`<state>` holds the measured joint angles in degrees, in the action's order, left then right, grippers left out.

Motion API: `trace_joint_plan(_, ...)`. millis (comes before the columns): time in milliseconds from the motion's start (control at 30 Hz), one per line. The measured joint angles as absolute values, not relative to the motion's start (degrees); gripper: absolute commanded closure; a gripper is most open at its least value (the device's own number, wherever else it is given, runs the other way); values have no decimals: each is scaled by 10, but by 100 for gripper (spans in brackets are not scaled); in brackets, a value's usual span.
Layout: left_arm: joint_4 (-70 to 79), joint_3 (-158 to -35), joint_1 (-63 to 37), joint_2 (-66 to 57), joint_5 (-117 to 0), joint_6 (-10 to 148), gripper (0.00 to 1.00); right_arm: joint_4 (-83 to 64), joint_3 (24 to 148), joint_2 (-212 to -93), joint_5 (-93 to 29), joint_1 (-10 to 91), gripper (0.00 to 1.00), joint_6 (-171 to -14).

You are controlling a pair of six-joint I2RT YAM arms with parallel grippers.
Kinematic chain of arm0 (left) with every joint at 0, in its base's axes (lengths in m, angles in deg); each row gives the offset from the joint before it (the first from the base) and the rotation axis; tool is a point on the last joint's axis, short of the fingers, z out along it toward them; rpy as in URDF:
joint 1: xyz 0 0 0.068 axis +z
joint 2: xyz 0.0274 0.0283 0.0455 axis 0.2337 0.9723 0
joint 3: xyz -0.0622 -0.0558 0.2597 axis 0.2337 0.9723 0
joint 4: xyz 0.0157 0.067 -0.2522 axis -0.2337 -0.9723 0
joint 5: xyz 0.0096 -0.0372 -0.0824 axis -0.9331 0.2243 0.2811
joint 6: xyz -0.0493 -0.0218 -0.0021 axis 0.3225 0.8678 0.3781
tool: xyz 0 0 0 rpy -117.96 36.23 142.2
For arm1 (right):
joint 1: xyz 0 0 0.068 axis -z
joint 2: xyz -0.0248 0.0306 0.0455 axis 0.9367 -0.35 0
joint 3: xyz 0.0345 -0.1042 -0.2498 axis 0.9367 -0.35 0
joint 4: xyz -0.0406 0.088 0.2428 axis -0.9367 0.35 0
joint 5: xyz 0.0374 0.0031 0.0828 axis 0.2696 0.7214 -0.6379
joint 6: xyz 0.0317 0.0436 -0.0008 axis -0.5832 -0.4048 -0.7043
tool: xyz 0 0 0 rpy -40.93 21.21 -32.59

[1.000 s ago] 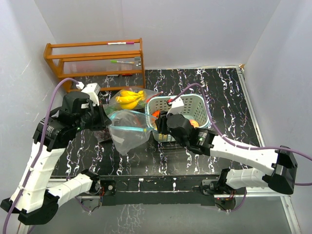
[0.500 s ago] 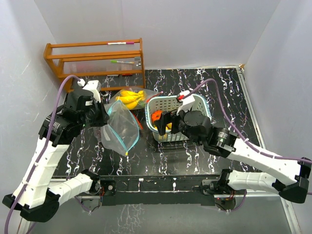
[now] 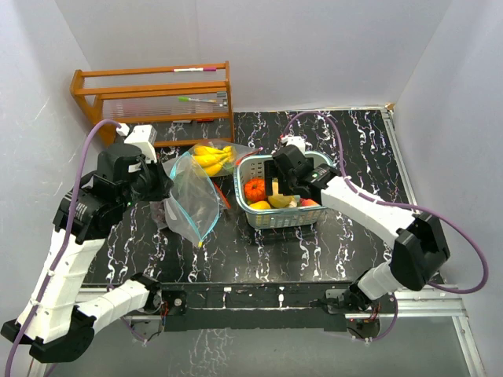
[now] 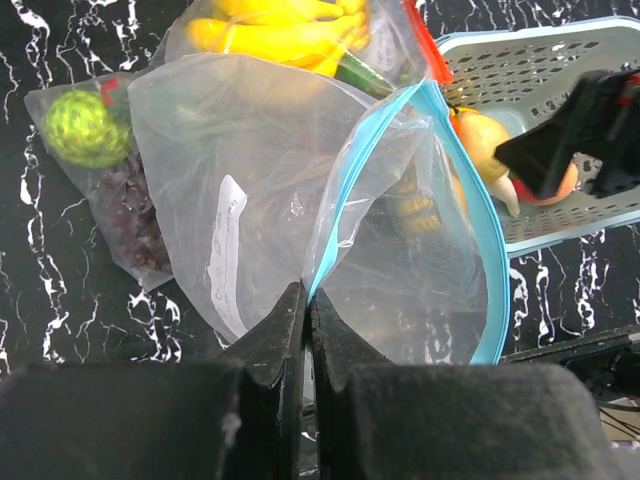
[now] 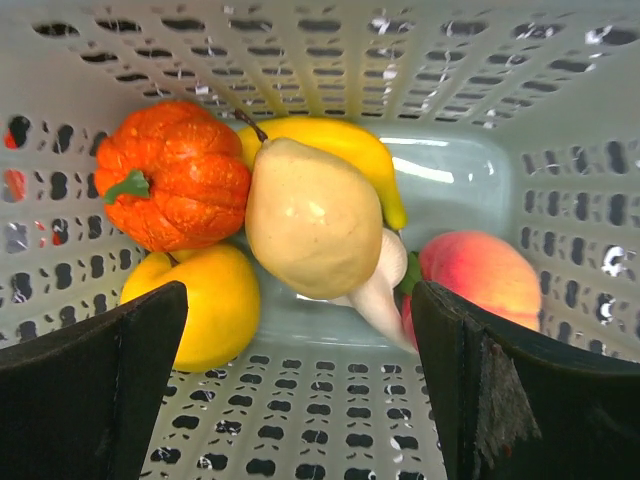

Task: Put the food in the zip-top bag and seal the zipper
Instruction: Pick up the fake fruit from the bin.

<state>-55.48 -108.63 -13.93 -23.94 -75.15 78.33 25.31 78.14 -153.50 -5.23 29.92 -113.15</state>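
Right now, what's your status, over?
Left tool shut on bag rim, mouth open. Right tool open over food in basket. Held bag looks empty. Nothing blocking.

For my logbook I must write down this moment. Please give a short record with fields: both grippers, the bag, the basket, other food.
left gripper: shut, pinching the rim of the zip-top bag
zip-top bag: mouth open, appears empty
right gripper: open, above the basket, holding nothing
basket contents: orange ridged fruit, pale pear-shaped fruit, yellow fruit, peach
already bagged: bananas; bumpy green fruit with grapes
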Motion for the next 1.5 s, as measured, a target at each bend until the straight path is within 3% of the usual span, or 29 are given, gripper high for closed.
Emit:
trace_joint_plan(300, -510, -1041, -139, -252, -718, 780, 100, 237, 781, -1605, -98, 298, 2, -1138)
trace_joint_plan(700, -483, -1027, -139, -252, -691, 777, 100, 210, 757, -1686, -46, 305, 3, -1164)
trace_joint_plan(767, -481, -1024, -139, -252, -691, 777, 100, 204, 752, -1687, -41, 305, 12, -1168)
trace_joint_plan(900, -478, -1021, -139, -251, -689, 777, 100, 186, 736, -1687, -38, 305, 43, -1169)
trace_joint_plan(1033, -474, -1020, -139, -251, -689, 777, 100, 179, 725, -1675, -39, 305, 57, -1167)
trace_joint_plan(1133, -472, -1020, -139, -249, -689, 777, 100, 184, 725, -1653, -45, 305, 62, -1161)
trace_joint_plan(1500, -455, -1003, -139, -226, -687, 780, 100, 214, 755, -1436, -108, 305, 62, -1117)
